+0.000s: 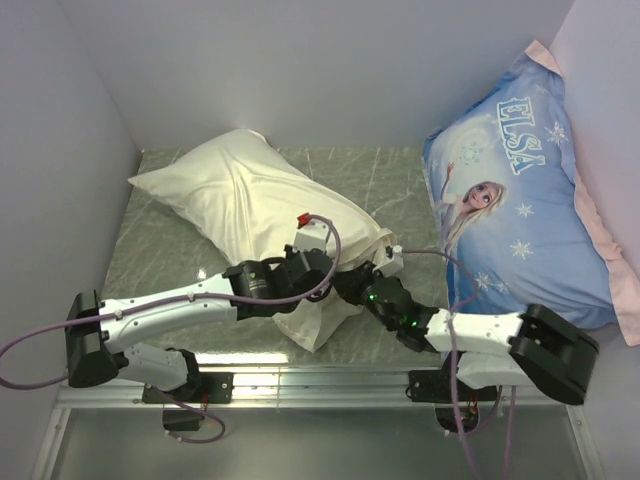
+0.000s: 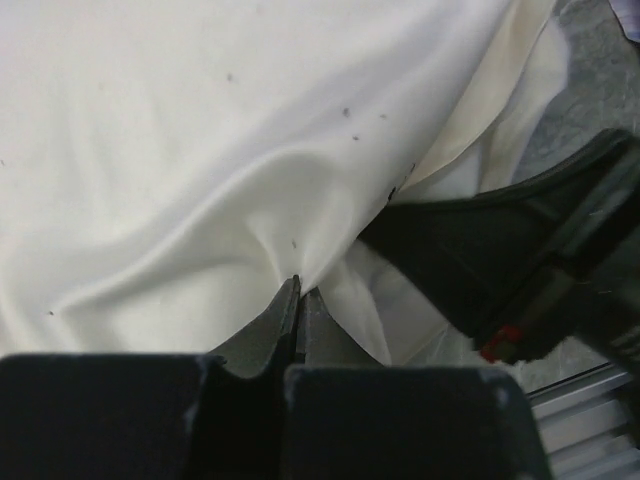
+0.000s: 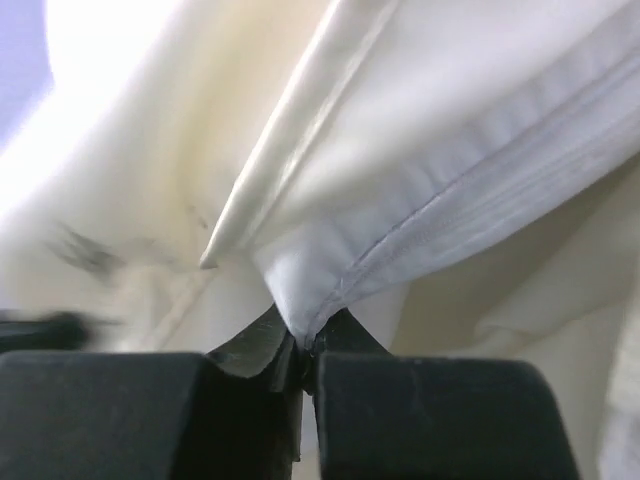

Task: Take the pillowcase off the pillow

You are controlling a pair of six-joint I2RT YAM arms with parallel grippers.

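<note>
Looking at the near end first: the left fingers are pinched fully together on a small fold of the cream, slightly satiny thin fabric pillowcase, which bunches up right at the tips. The right fingers are just beside them, clamped tight on a bright white stitched corner. I read that corner as the plump plain white rectangular pillow poking out of the case's open mouth, with cream fabric draped loosely around it.

So by my guess the setup is done, with one side holding the case and the other holding the filling. The actual removal has barely started though. From overhead the case still covers nearly the whole pillow, and only that near corner is out. What's left is basically everything: pull the two grips apart until the pillow slides free.

The bundle lies diagonally on the grey-green marbled bench, running from where the arms meet toward the far left corner. Far right, a big blue "ELSA" printed pillow leans on the wall, well apart from all this.
</note>
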